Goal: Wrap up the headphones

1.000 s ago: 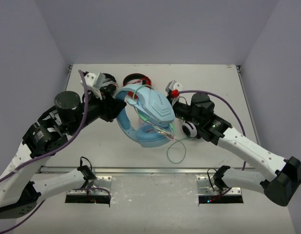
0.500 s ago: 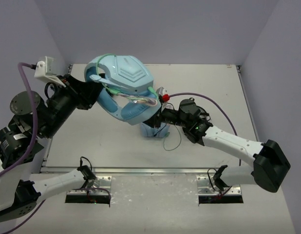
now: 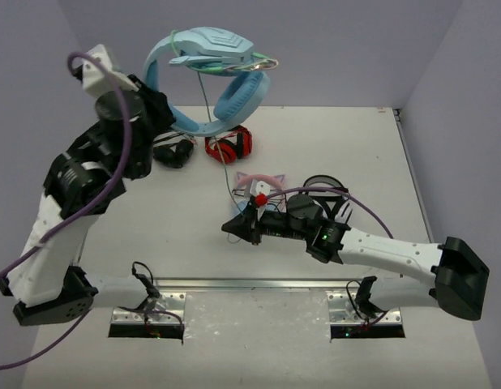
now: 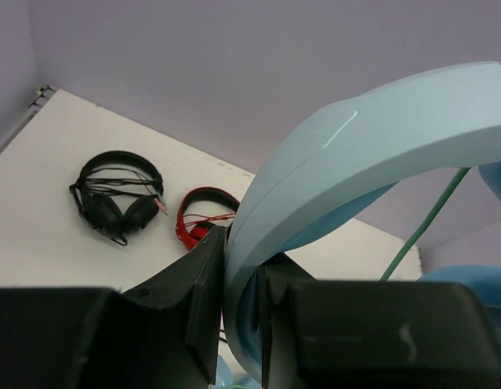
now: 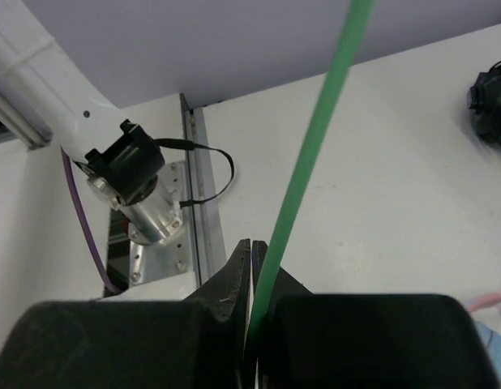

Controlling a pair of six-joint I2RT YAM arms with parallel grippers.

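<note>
The light-blue headphones [image 3: 210, 49] hang high over the far left of the table. My left gripper [image 3: 168, 116] is shut on their headband [image 4: 356, 154], with one finger on each side, as the left wrist view [image 4: 238, 275] shows. The thin light-green cable [image 3: 220, 154] runs down from the ear cups to my right gripper [image 3: 234, 226], which is well up over the table's near middle. In the right wrist view [image 5: 252, 251] the jaws are shut on the cable [image 5: 315, 146], which rises taut from between them.
Black headphones [image 3: 173, 151] and red headphones [image 3: 229, 146] lie at the far left-middle of the table. Both also show in the left wrist view, black [image 4: 117, 194] and red [image 4: 206, 219]. Pink cat-ear headphones [image 3: 259, 185] and another pair [image 3: 323, 185] lie by my right arm.
My left arm has raised the headphones from the table's middle up and back to the far left. My right gripper has moved near and left, and the cable is drawn out long.
</note>
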